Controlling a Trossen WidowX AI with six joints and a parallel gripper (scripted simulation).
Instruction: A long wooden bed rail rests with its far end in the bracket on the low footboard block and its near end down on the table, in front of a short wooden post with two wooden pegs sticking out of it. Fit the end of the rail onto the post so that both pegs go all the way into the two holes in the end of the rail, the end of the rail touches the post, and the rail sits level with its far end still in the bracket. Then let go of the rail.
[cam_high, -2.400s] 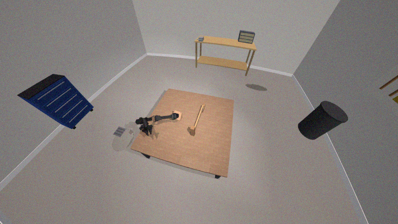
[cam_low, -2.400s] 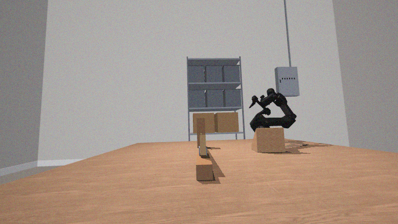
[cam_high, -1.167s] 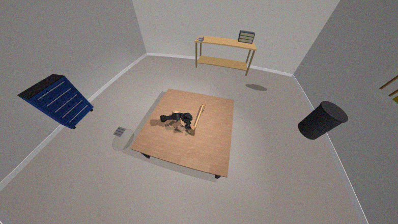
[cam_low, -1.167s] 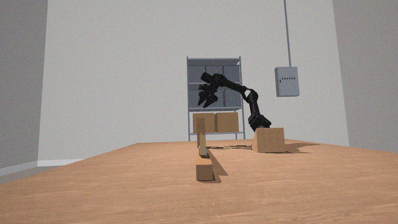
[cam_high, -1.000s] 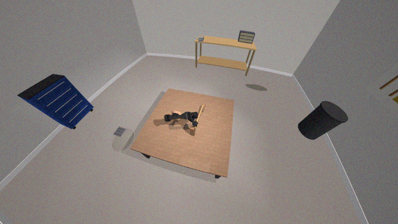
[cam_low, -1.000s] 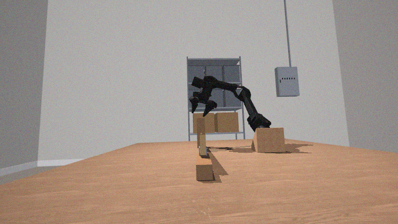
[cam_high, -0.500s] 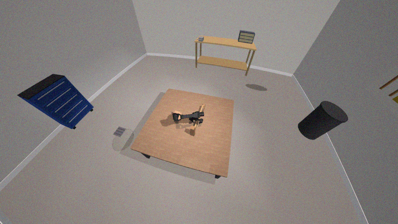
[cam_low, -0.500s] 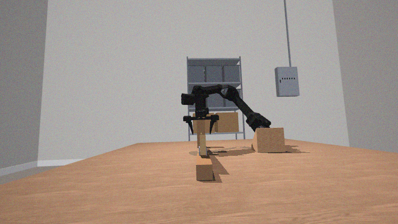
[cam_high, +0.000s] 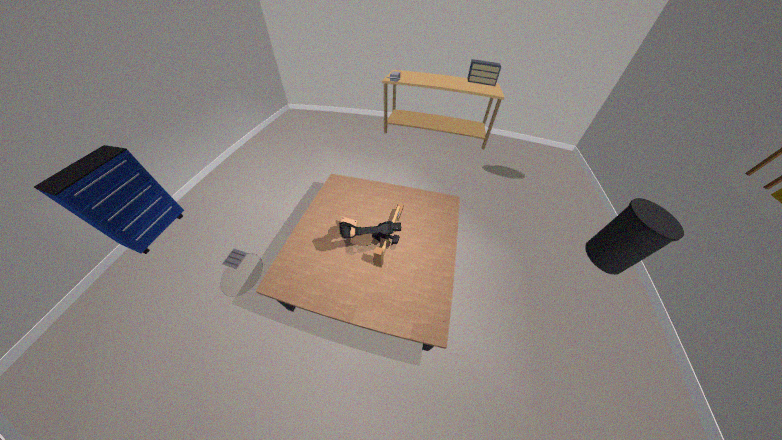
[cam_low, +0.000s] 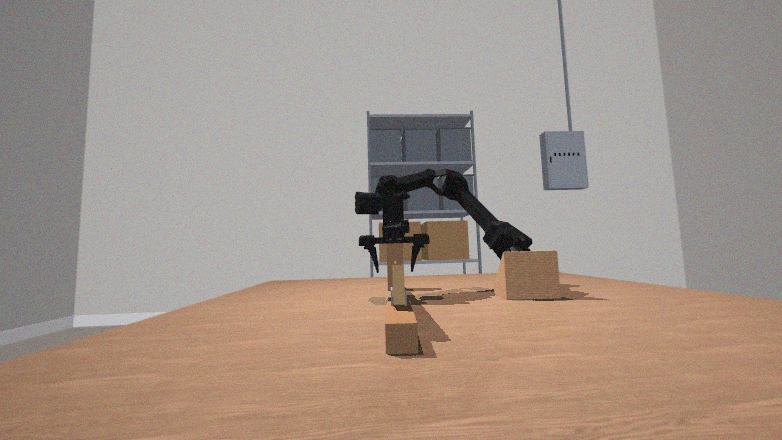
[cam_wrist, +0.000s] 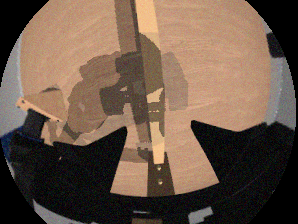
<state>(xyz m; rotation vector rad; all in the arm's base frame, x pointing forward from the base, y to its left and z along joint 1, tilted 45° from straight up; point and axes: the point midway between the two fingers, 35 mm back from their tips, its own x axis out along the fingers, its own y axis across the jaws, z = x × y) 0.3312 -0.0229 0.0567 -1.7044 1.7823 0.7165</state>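
The long pale rail (cam_high: 397, 212) (cam_low: 398, 284) (cam_wrist: 148, 20) runs from the low footboard block (cam_low: 401, 338) to the post (cam_high: 378, 252) (cam_low: 395, 252) (cam_wrist: 161, 191). Its far end sits at the bracket; its near end lies low in front of the post. Two pegs (cam_wrist: 159, 176) show as bright dots on the post's shaded face in the wrist view, beyond the rail's end and uncovered. My gripper (cam_high: 386, 239) (cam_low: 394, 270) (cam_wrist: 158, 127) is open and empty, pointing down above the rail near the post, one finger on either side. The rail's holes are hidden.
A wooden block (cam_low: 530, 275) (cam_wrist: 42, 106) stands beside the arm's base on the table (cam_high: 415, 290) (cam_low: 218, 377). The arm reaches across from that side. Its shadow falls over the rail in the wrist view. A shelf rack (cam_low: 419, 164) stands beyond the table.
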